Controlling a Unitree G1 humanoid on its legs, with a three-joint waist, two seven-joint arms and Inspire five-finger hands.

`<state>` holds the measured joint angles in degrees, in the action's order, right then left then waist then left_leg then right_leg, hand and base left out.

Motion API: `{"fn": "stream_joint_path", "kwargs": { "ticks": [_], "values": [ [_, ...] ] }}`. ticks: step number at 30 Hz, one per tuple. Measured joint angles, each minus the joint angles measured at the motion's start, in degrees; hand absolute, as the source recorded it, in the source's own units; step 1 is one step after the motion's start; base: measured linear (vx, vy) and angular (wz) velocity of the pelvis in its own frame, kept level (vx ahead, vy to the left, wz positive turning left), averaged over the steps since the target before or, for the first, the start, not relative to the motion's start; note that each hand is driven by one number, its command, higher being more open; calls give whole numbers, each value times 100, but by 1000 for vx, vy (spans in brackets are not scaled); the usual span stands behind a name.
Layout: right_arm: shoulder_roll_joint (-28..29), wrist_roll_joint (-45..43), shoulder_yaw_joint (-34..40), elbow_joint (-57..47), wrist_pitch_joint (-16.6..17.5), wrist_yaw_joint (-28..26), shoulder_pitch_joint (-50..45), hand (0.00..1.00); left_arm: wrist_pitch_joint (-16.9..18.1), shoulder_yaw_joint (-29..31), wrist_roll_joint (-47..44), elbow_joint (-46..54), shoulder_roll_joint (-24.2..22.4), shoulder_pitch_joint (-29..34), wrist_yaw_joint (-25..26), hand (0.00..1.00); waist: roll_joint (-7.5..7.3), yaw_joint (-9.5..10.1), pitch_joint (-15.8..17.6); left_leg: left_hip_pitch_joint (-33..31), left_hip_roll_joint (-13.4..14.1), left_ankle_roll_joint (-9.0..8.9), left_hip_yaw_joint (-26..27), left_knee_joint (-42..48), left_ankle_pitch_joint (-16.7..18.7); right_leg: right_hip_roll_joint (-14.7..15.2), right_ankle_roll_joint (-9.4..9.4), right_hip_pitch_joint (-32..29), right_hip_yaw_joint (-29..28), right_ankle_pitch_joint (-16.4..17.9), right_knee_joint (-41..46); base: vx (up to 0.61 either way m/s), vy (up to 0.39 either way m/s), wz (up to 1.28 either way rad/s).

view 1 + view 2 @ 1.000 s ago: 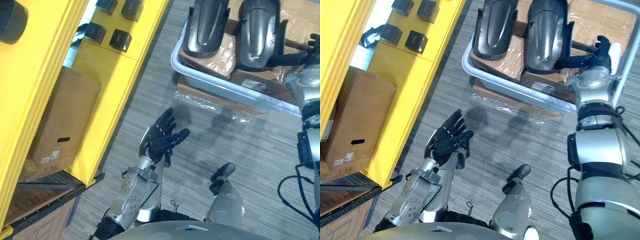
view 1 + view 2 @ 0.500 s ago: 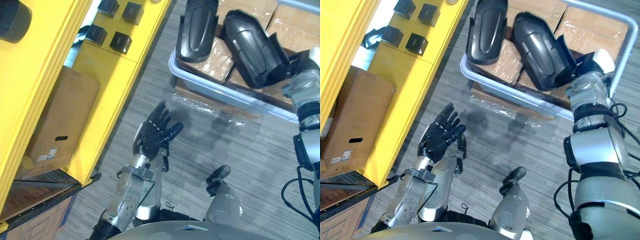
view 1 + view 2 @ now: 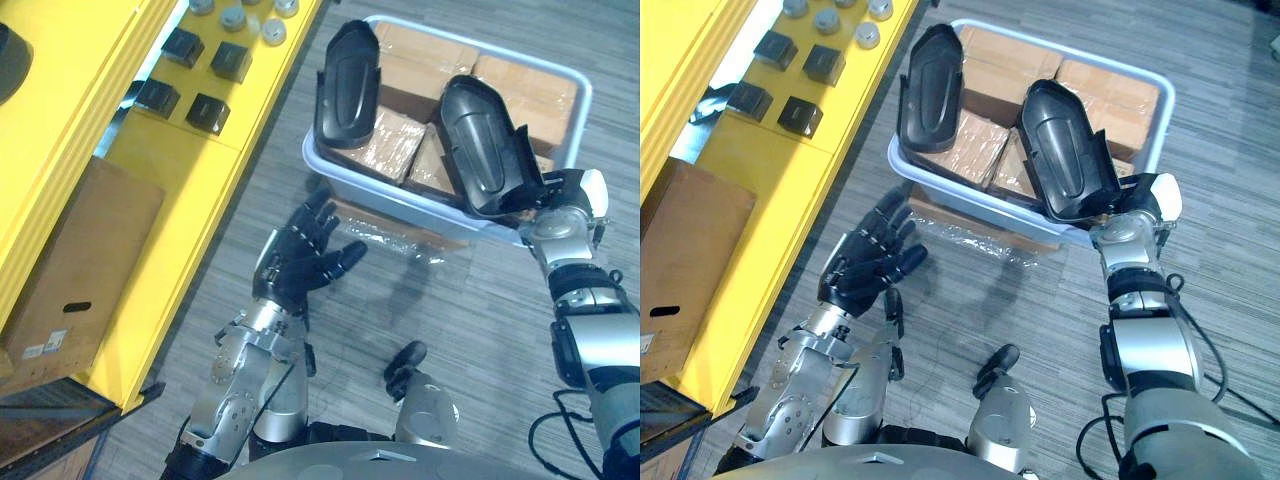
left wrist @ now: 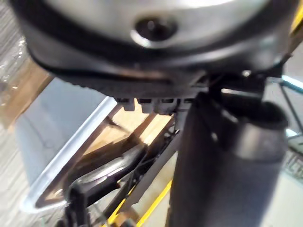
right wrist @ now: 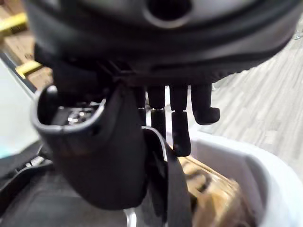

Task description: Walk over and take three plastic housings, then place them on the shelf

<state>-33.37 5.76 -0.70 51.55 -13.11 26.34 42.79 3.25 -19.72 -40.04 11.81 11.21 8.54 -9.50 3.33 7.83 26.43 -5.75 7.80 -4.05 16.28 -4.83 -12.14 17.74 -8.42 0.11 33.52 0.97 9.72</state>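
Since a second ago the right housing (image 3: 1065, 150) has swung out of parallel with the left housing (image 3: 928, 88). Its near end follows the right robot hand (image 3: 1130, 222), which pinches that end at the near rim of the bin (image 3: 958, 196). Long axis: from this hand, away and leftward. Spread-fingered and empty, the left robot hand (image 3: 862, 268) hovers nearer the left housing. Count: two housings in one bin, four black blocks (image 3: 798, 115) on the yellow shelf (image 3: 750, 190).

Left hand (image 3: 865, 266) raised, palm open, fingers spread — right hand (image 3: 1138, 205) extended, fingers pinching a housing (image 3: 1065, 150).
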Motion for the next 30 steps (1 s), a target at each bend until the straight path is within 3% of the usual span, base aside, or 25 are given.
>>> {"fn": "stream_joint_path", "kwargs": {
  "ticks": [1, 5, 9, 12, 14, 15, 18, 21, 26, 30],
  "values": [
    [180, 135, 72, -395, 56, 164, -202, 0, -407, -19, -10, -72, -3, -38, -1, 100, -26, -34, -248, 24, 5, -20, 90, -4, 28, -21, -35, 4, -74, -32, -102, 36, -19, -19],
    [614, 529, 111, -978, 352, 343, -653, 0, -1303, -188, -125, -516, -24, -288, 4, 100, -136, -99, -781, 223, 67, -45, 285, -5, 42, -105, -38, 227, -168, -130, -395, 70, -44, -18],
    [1009, 902, -41, -1519, 628, 406, -1068, 0, -2159, -519, -1261, -1590, -223, -823, 367, 100, -220, -183, -1251, 447, 114, -57, 492, -27, 36, -222, -7, 424, -276, -183, -611, 21, -45, -19],
    [1296, 1107, -287, -1821, 749, 406, -1288, 0, -2254, -720, -1774, -2349, -427, -1180, 646, 100, -252, -303, -1396, 628, 217, -137, 669, -30, 86, -331, 32, 509, -431, -234, -703, -46, -27, -32],
    [1479, 1200, -419, -1853, 915, 405, -1471, 0, -2170, -813, -2121, -2804, -540, -1450, 723, 100, -287, -380, -1495, 678, 299, -194, 727, -31, 133, -408, 54, 494, -540, -249, -709, -68, -21, -26],
    [1626, 1200, -542, -1853, 999, 402, -1638, 0, -1917, -867, -2254, -3230, -682, -1793, 841, 100, -335, -435, -1534, 750, 357, -223, 825, -32, 158, -469, 92, 490, -626, -282, -738, -86, -6, -34],
    [1795, 1200, -693, -1857, 1034, 383, -1818, 0, -1510, -848, -2281, -3441, -763, -2031, 933, 100, -408, -487, -1593, 819, 400, -229, 925, -32, 172, -526, 118, 497, -742, -381, -872, -63, -2, -31],
    [1926, 1198, -712, -2014, 1192, 402, -2118, 0, -981, -795, -2279, -3596, -846, -2171, 1108, 100, -459, -552, -1670, 869, 393, -213, 1063, -31, 212, -543, 121, 492, -887, -523, -1027, -41, 11, -26],
    [2127, 1422, -975, -2099, 1621, 187, -2494, 0, 203, -429, -2539, -3600, -1046, -2316, 1326, 100, -575, -624, -1777, 931, 386, -208, 1164, -31, 228, -552, 118, 506, -990, -596, -1106, -2, 7, -10],
    [2196, 1428, -1055, -2141, 1756, 158, -2494, 0, 548, -278, -2646, -3596, -1049, -2336, 1338, 100, -613, -593, -1800, 928, 368, -210, 1164, -30, 229, -556, 121, 537, -991, -649, -1200, 0, 0, 0]
  ]
}}
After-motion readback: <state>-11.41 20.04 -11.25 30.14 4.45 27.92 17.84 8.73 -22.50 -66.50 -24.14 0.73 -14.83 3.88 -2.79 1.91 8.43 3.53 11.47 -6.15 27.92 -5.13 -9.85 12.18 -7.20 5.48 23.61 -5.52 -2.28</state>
